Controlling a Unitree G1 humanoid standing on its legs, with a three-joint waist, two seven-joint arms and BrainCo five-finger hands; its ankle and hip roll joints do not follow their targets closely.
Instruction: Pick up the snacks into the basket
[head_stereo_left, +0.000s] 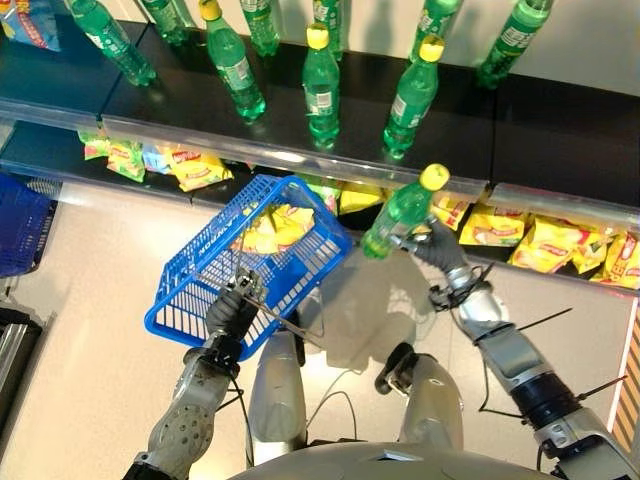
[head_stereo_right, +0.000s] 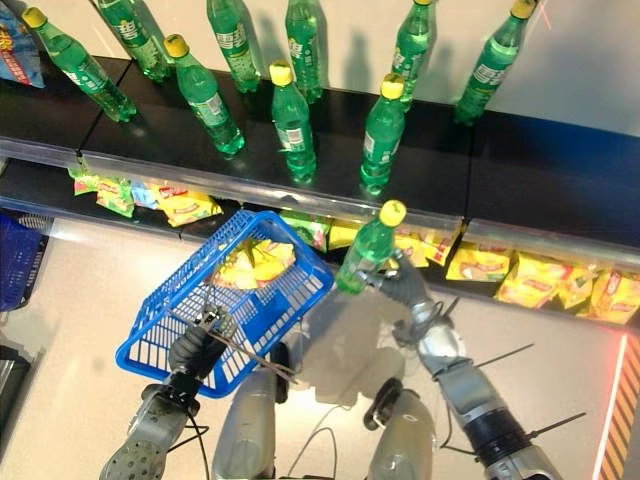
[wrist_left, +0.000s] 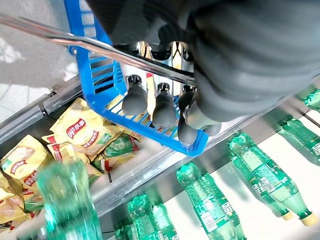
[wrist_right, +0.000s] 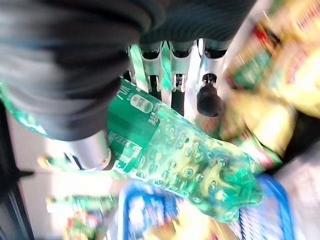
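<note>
- Nearest the head camera, the left hand (head_stereo_left: 232, 308) is seen low on the robot's left, its fingers (wrist_left: 164, 105) curled round the metal handle (wrist_left: 100, 47) of the blue basket (head_stereo_left: 190, 290).
- Yellow snack bags (head_stereo_left: 272, 230) are shown lying inside the basket, which is held tilted in the air in front of the shelving.
- A green bottle (head_stereo_left: 400, 213) with a yellow cap is gripped by the right hand (head_stereo_left: 437, 250); in the right wrist view the fingers (wrist_right: 209, 95) and thumb are closed round its labelled body.
- The bottle is held slanted, cap up and away from the robot, just beside the basket's right rim and in front of the lower shelf.
- More snack bags (head_stereo_left: 540, 245), yellow and red, are laid in a row on the lower shelf (head_stereo_left: 30, 150) behind a clear front rail.
- Green bottles (head_stereo_left: 320, 85) with yellow caps are stood in a row on the dark upper shelf (head_stereo_left: 560, 130).
- A second blue basket (head_stereo_left: 20, 225) is seen at the far left edge, well apart from the held one.
</note>
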